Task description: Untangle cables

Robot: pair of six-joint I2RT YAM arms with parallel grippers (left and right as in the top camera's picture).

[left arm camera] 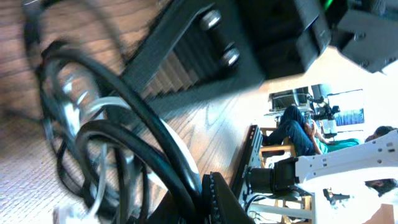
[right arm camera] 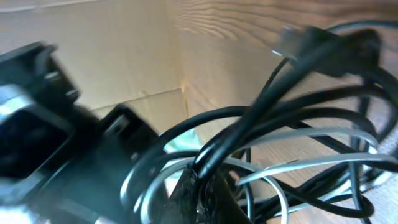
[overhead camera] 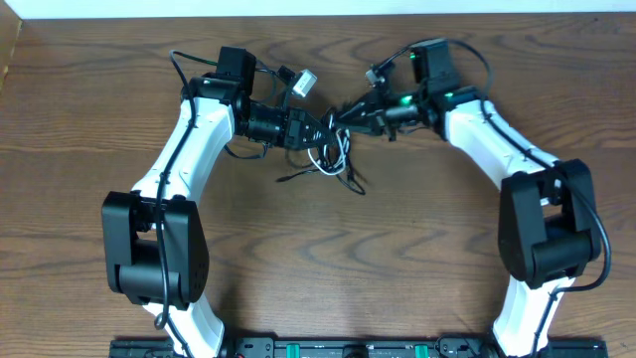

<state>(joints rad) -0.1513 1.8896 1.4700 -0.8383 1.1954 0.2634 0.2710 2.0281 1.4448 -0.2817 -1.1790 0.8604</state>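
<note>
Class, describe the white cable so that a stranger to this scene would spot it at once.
On the wooden table, find where the left gripper and right gripper meet near the far edge. There, the white cable is the only pale loop among black cables.

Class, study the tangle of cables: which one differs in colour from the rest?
The white cable: it is the only pale strand, looping among the black cables, which are all dark.
</note>
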